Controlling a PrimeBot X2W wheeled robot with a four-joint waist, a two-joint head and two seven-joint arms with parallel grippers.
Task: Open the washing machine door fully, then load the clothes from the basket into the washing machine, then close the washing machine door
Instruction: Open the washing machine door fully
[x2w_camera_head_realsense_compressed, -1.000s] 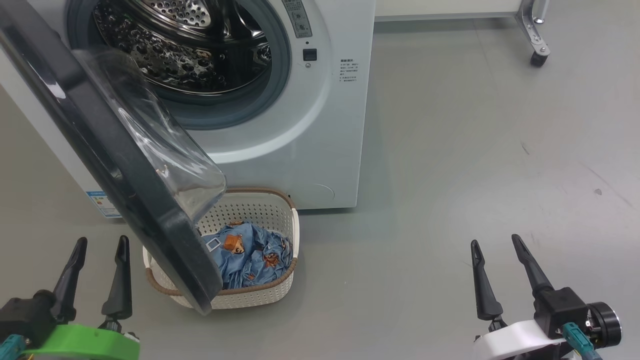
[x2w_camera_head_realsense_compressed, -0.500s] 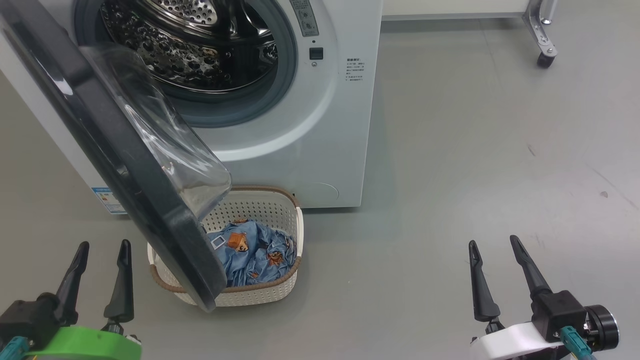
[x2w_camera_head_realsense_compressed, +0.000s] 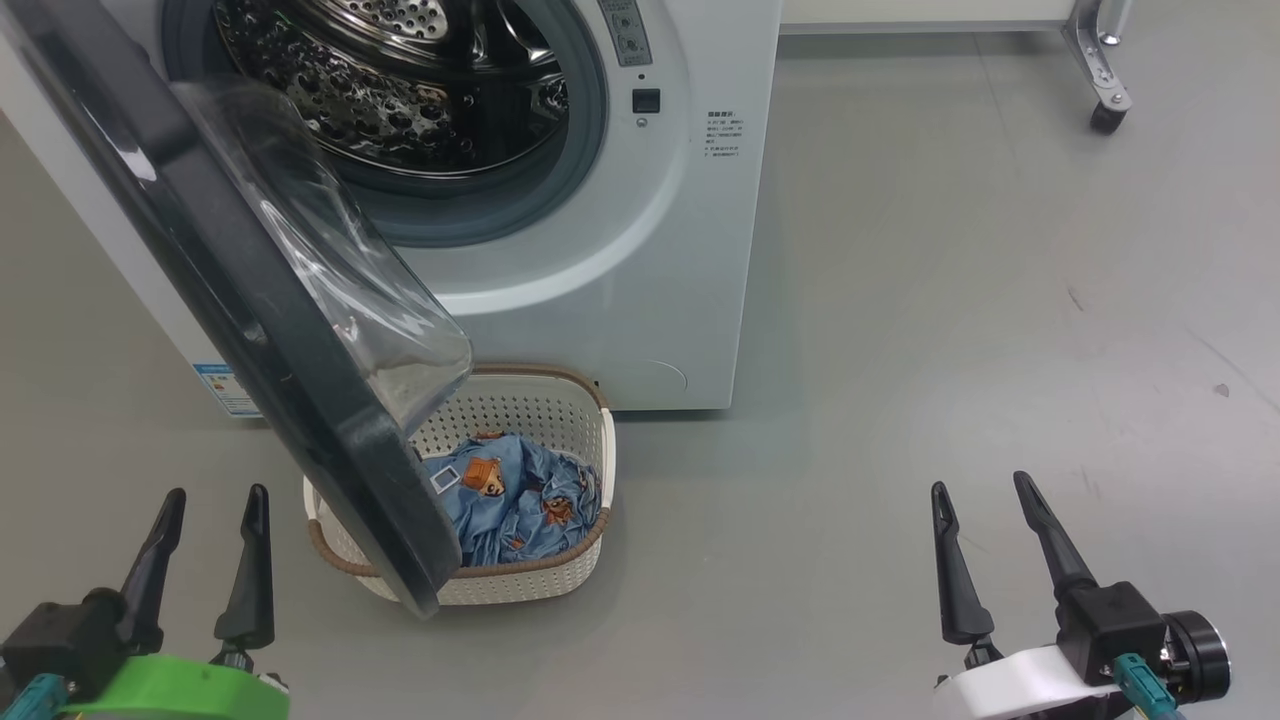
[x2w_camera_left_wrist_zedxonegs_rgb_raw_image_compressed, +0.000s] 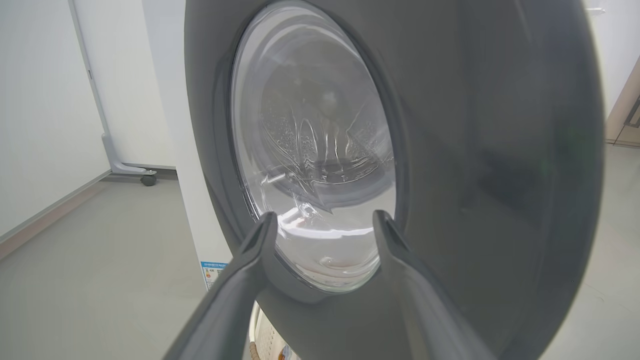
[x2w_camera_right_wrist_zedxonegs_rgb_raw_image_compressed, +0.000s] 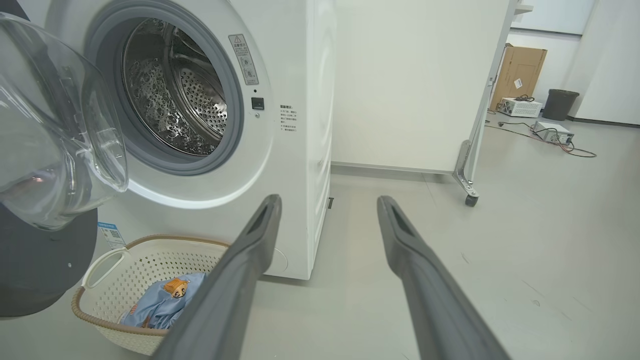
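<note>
Below the glossy round door (x2w_camera_head_realsense_compressed: 250, 330) sits a perforated basket (x2w_camera_head_realsense_compressed: 520, 588).

Floor (x2w_camera_head_realsense_compressed: 950, 300): smooth grey with a dull sheen, evenly lit. Defects noted: a short dark scuff (x2w_camera_head_realsense_compressed: 1075, 298) and a small dark spot (x2w_camera_head_realsense_compressed: 1221, 391).

A white partition panel (x2w_camera_right_wrist_zedxonegs_rgb_raw_image_compressed: 410, 85) stands on a metal leg (x2w_camera_right_wrist_zedxonegs_rgb_raw_image_compressed: 467, 165) fitted with a black caster (x2w_camera_right_wrist_zedxonegs_rgb_raw_image_compressed: 470, 200).

Beyond it, near the far wall: a cardboard box (x2w_camera_right_wrist_zedxonegs_rgb_raw_image_compressed: 518, 72), a dark waste bin (x2w_camera_right_wrist_zedxonegs_rgb_raw_image_compressed: 560, 104) and two pale equipment cases (x2w_camera_right_wrist_zedxonegs_rgb_raw_image_compressed: 520, 106) set on the floor, with loose cables (x2w_camera_right_wrist_zedxonegs_rgb_raw_image_compressed: 580, 150) trailing beside them.

The left wrist view shows a white wall (x2w_camera_left_wrist_zedxonegs_rgb_raw_image_compressed: 40, 100) with pale skirting (x2w_camera_left_wrist_zedxonegs_rgb_raw_image_compressed: 45, 215) and a second castered foot (x2w_camera_left_wrist_zedxonegs_rgb_raw_image_compressed: 135, 170).
</note>
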